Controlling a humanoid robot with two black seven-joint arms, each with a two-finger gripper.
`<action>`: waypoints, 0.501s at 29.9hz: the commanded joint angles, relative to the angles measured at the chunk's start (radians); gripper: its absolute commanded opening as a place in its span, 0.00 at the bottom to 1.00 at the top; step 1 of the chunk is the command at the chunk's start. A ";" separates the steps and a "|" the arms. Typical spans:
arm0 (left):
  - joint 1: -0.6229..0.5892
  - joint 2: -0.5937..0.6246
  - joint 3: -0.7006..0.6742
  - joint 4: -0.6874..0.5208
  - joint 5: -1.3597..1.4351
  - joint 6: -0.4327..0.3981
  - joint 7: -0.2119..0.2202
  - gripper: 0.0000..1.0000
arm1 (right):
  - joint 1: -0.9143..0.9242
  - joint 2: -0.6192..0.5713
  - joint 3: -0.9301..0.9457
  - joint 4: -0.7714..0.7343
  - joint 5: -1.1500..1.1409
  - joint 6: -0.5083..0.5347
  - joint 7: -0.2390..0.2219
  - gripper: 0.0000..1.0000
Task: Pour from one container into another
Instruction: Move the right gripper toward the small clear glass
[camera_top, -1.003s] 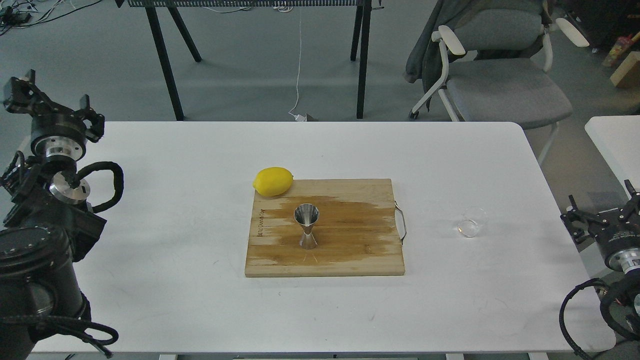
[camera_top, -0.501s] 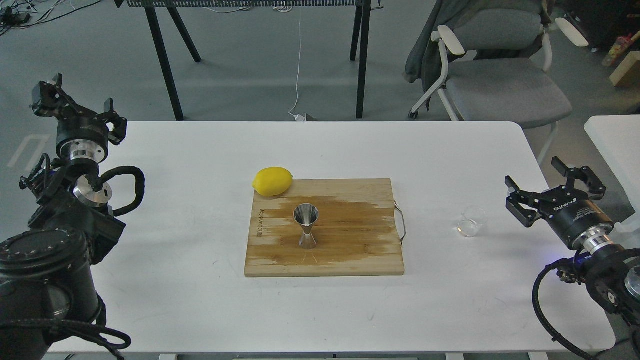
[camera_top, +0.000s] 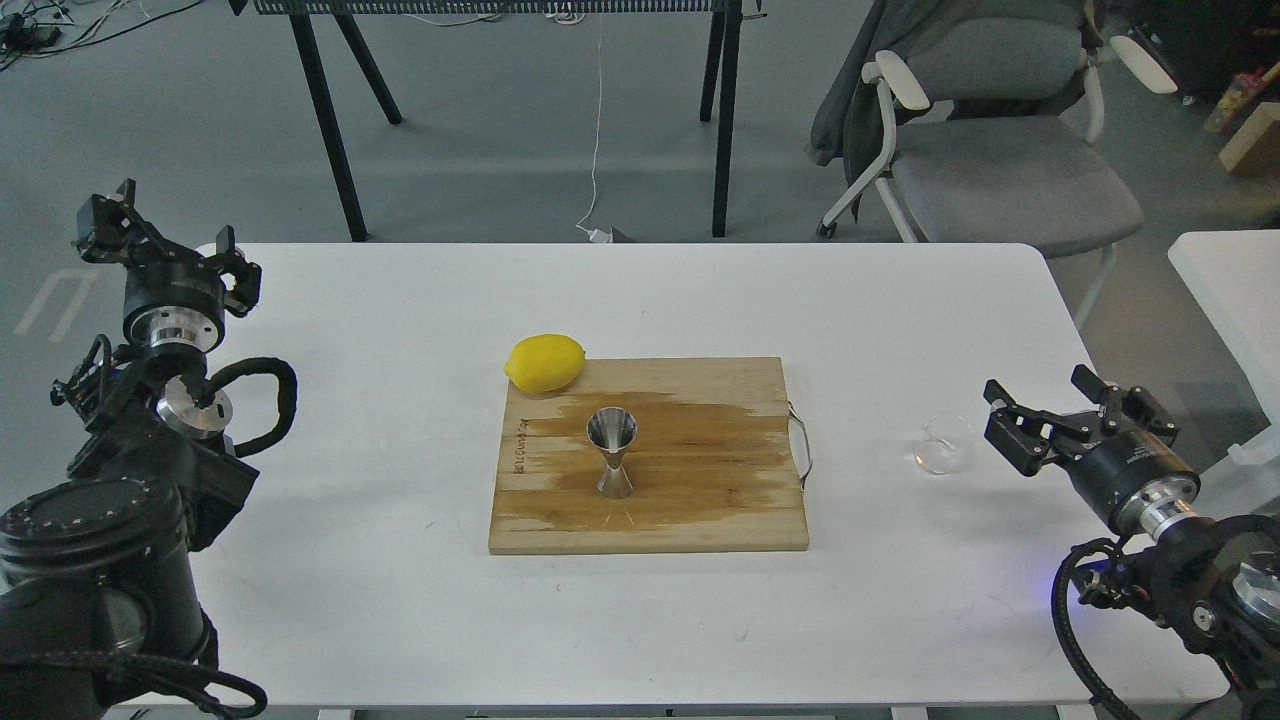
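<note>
At three o'clock from the jigger (camera_top: 612, 452), the glass cup (camera_top: 944, 443) sat just beside the right gripper (camera_top: 1050, 407), spread wide and empty; the left gripper (camera_top: 165, 240) likewise gaped empty.

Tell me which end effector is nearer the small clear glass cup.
Right. The right end effector sits open just right of the small clear glass cup, not touching it. The left end effector is open too, far off at the white table's back-left corner.

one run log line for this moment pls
phase: reach | right tool: open, beside glass cup, apart | left tool: open, idle | jigger: upright on cutting board | pour: not started
</note>
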 joint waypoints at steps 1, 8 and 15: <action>0.004 -0.002 0.000 0.000 0.000 0.000 -0.001 1.00 | 0.010 0.046 -0.001 0.006 -0.008 -0.133 0.025 0.99; 0.013 -0.002 0.002 0.000 0.000 0.000 -0.001 1.00 | 0.039 0.062 -0.007 0.011 -0.014 -0.260 0.042 0.99; 0.018 -0.002 0.003 0.000 0.000 0.000 -0.013 1.00 | 0.065 0.069 -0.011 -0.003 -0.051 -0.293 0.053 0.99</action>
